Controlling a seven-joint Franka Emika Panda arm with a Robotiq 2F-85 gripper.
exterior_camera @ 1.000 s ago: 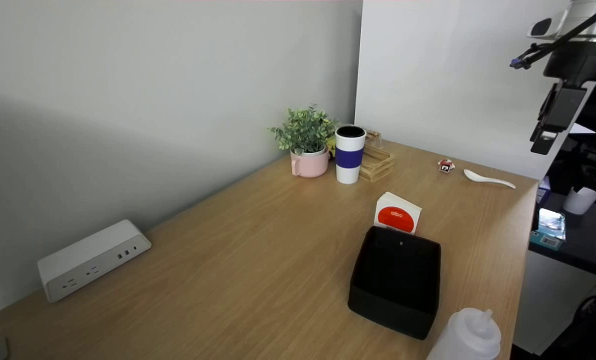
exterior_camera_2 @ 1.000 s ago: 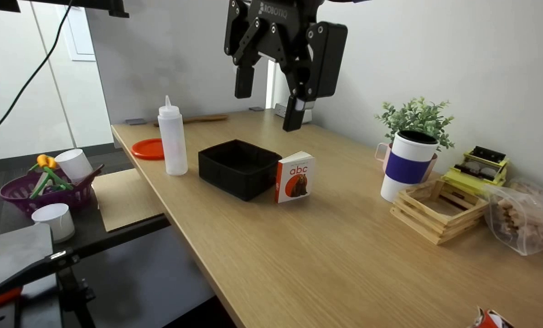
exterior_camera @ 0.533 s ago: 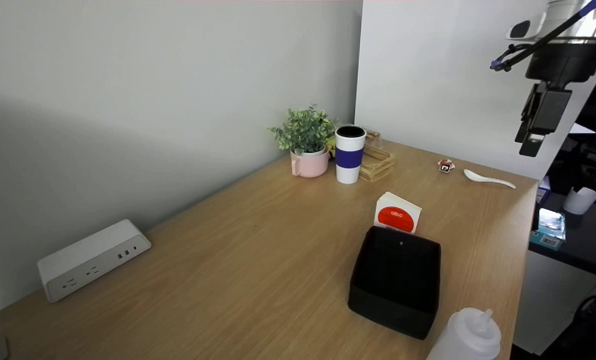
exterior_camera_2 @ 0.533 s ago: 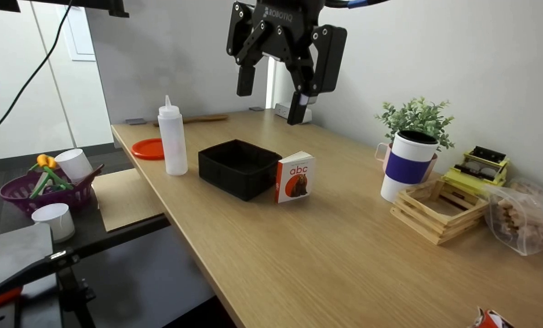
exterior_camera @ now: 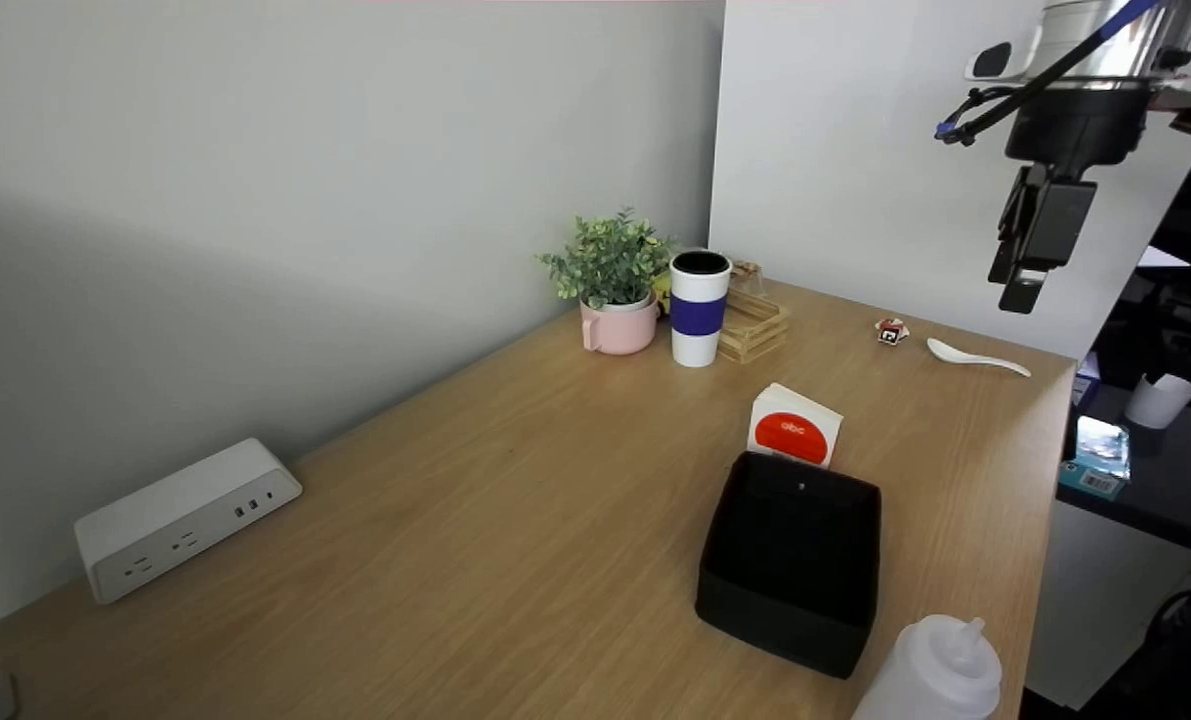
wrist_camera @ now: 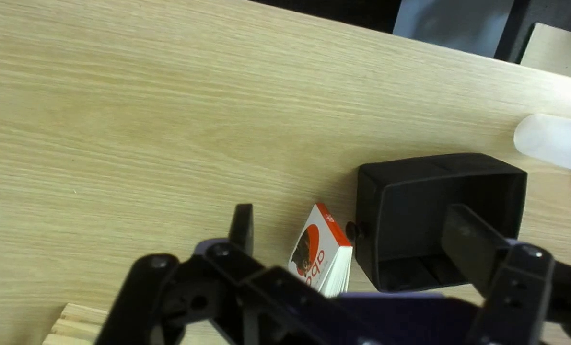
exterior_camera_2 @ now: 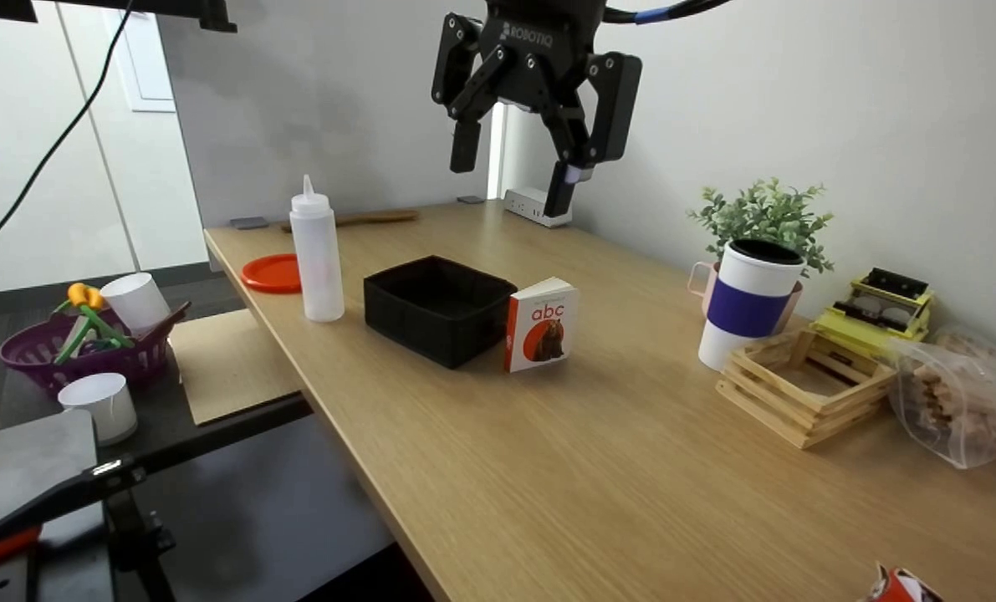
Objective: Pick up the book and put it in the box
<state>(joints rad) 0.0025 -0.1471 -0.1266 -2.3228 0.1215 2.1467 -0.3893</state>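
Note:
The book [exterior_camera_2: 541, 326] is small and white with a red-orange circle and "abc" on its cover. It stands upright on the table, slightly fanned open, close to one short end of the box in both exterior views [exterior_camera: 797, 425]. The box [exterior_camera_2: 406, 328] is black, low and open-topped; it shows in both exterior views [exterior_camera: 780, 620], with nothing visible inside. My gripper [exterior_camera_2: 511, 180] is open and empty, high above the table in both exterior views [exterior_camera: 1017, 285]. In the wrist view, the book [wrist_camera: 314, 247] appears between the fingers [wrist_camera: 352, 220], and the right finger covers part of the box [wrist_camera: 376, 215].
A translucent squeeze bottle [exterior_camera_2: 318, 259] and a red plate [exterior_camera_2: 272, 273] stand beyond the box. A white-and-blue cup [exterior_camera_2: 748, 301], a potted plant [exterior_camera: 620, 325] and a wooden crate [exterior_camera_2: 807, 389] stand near the wall. A white spoon [exterior_camera: 975, 357] and a power strip [exterior_camera: 190, 520] lie farther off.
My open gripper has moved left in an exterior view, and slightly right and up in an exterior view. The book and the box have not moved.

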